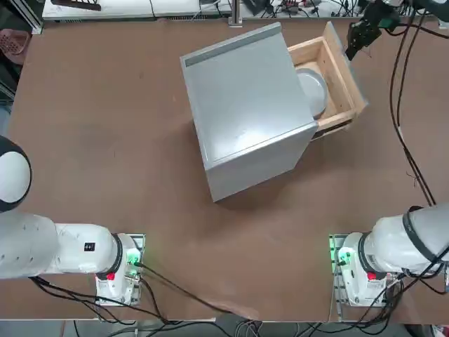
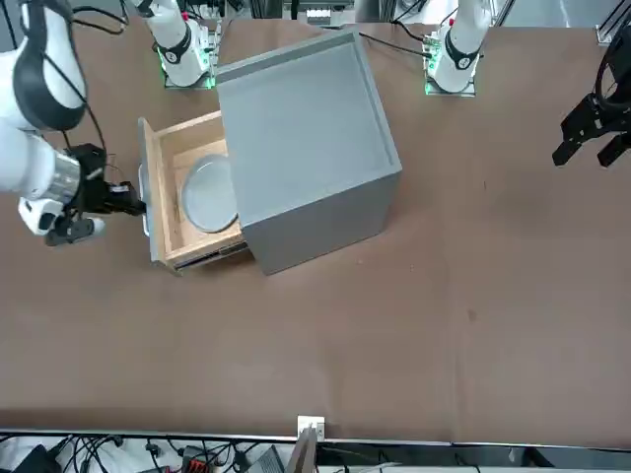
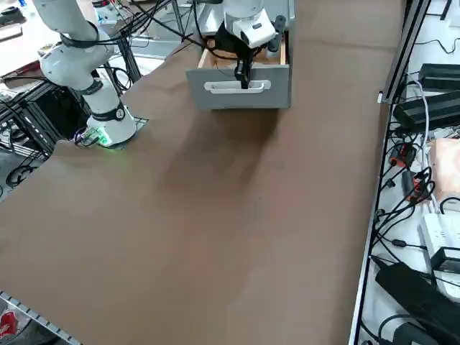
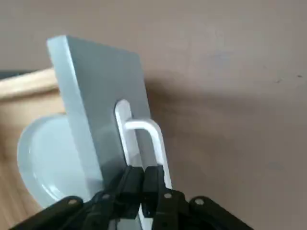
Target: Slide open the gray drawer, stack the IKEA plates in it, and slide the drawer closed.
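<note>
Closing the drawer is the step in hand. It stands pulled out of the gray cabinet with the plates lying inside; whether both are stacked cannot be told. The right gripper, fingers pressed together, sits at the white handle on the drawer's front panel. Next, push squarely against the panel, keeping force in line with the slide, until the panel meets the cabinet.

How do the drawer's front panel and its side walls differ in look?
The gray drawer's front panel is flat painted gray and bears a white handle; the side walls are bare light wood with a metal slide rail along the outside. The right gripper sits shut at the panel's handle, away from the walls. Both enclose the plate.
</note>
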Tool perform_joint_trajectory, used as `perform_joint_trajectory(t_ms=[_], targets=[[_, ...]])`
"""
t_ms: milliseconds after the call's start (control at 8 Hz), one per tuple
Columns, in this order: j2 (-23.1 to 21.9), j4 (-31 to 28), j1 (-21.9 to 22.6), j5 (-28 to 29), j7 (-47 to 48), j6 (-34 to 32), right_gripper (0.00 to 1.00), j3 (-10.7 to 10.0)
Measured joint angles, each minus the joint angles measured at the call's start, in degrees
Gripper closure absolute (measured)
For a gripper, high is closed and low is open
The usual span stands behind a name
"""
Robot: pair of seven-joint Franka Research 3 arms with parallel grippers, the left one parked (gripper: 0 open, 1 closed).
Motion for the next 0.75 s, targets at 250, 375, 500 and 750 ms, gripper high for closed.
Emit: perform_joint_trajectory(t_ms=[250, 375, 500, 750], targets=[[0.2, 0.0, 3.0, 0.2, 5.8, 1.4, 0.99, 0.1], [0.3, -0.3, 4.0, 0.2, 8.0, 2.1, 0.99, 0.1], [0.4, -0.5, 4.7, 0.3, 10.3, 2.6, 1.00, 0.1], [0.4, -0.4, 7.3, 0.5, 16.0, 2.7, 1.00, 0.1]])
